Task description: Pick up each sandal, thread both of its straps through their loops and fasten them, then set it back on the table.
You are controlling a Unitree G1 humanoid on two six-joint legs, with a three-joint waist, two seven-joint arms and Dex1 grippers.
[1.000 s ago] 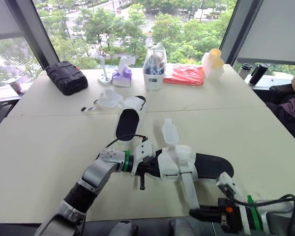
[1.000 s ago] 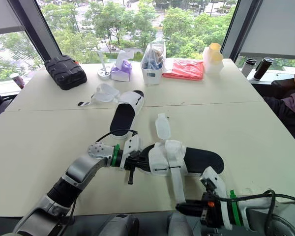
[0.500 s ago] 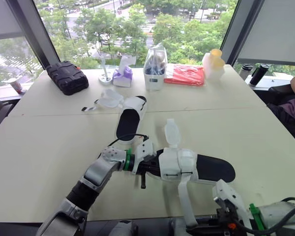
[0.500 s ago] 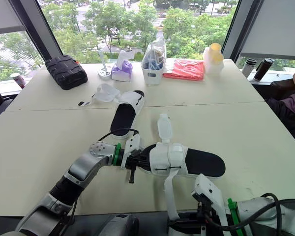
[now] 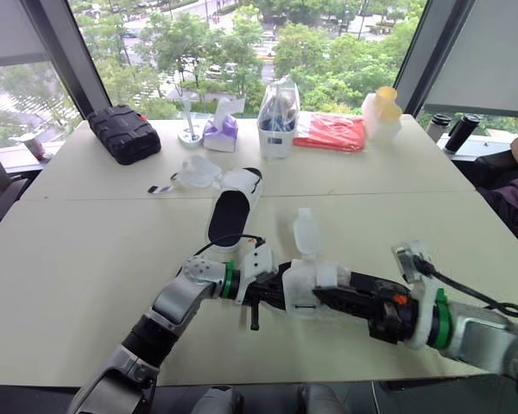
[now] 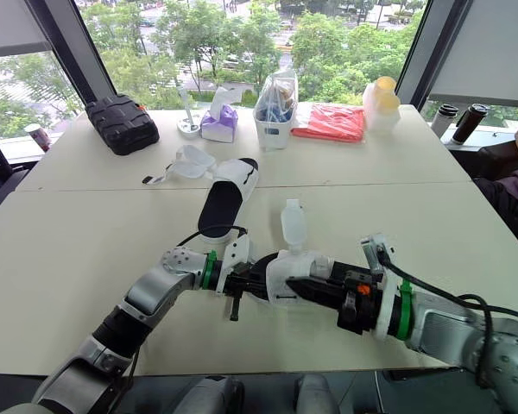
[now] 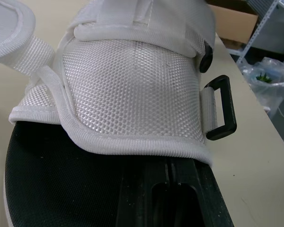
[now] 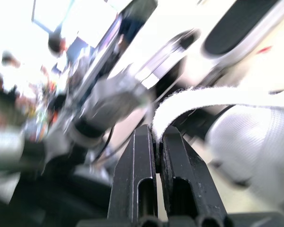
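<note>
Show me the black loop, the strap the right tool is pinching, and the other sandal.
black loop point(image 7: 230, 109): left wrist view, outer bar.
strap point(image 8: 213, 97): right wrist view, curved white band.
other sandal point(image 5: 230, 216): left eye view, black footbed.

No readable text, no legible labels, brands, numbers or signs anywhere

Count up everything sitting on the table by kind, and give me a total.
Sandals: 2
Bottles: 2
Black case: 1
Tissue box: 1
Bin: 1
Red bag: 1
White stand: 1
Total: 9
</note>
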